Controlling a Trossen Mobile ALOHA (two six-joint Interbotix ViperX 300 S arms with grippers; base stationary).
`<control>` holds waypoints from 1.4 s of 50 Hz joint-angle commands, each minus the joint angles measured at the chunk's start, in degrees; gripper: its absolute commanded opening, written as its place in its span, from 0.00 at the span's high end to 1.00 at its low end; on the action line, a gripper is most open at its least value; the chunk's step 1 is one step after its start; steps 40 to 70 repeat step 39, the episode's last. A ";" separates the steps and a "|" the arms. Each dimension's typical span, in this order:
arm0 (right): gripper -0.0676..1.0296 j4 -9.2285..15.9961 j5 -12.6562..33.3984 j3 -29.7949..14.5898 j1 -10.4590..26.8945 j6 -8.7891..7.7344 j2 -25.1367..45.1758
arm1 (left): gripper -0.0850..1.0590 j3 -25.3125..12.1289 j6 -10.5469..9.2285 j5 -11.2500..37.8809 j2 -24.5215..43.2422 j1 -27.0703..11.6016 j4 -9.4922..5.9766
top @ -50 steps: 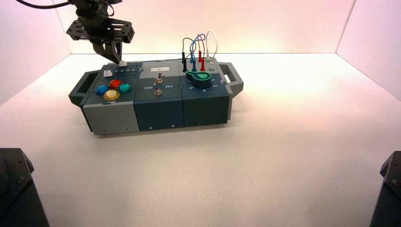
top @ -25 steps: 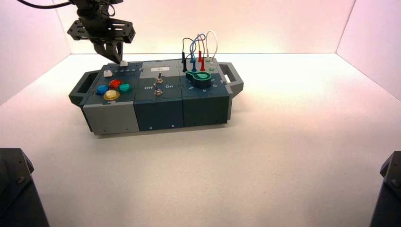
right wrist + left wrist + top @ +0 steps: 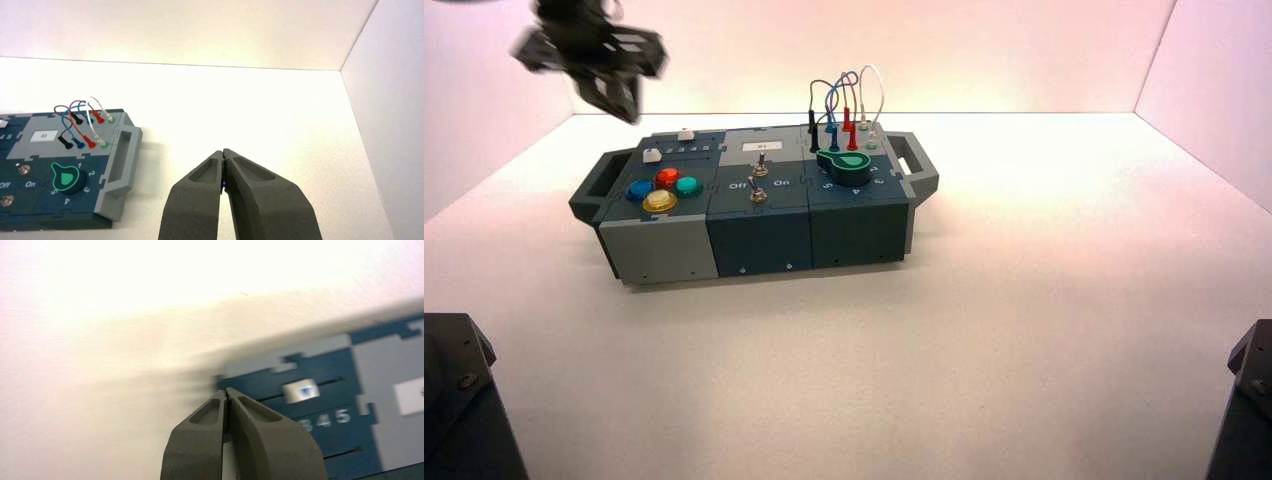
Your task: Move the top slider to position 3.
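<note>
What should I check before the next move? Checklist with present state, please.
1. Left pincer off the top slider's white knob: ok, it hangs past the box's far left corner, fingers shut.
2. Top slider at 3: cannot tell; the knob is by the 3 and 4, probably nearer 3, but the view is slanted.
3. "3" fully readable: not ok, the left pincer partly covers it in the left wrist view.
4. Lower slider's white knob setting: cannot tell, the left wrist view doesn't show it plainly.
5. Right pincer out of the way: ok, idle to the right of the box, shut.
</note>
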 commanded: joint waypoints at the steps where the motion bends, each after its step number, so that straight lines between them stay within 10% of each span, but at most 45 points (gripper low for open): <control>1: 0.96 0.09 0.00 -1.32 0.18 0.09 0.44 | 0.95 -0.18 0.88 1.14 -5.36 0.26 0.18; 28: 0.96 0.26 3.43 -2.90 0.18 0.18 7.47 | 0.95 9.32 -0.35 2.81 -16.17 -5.54 -0.79; 70: 0.96 0.26 3.60 -3.60 0.18 0.18 8.88 | 0.95 8.35 -0.35 2.72 -16.00 -6.86 -0.88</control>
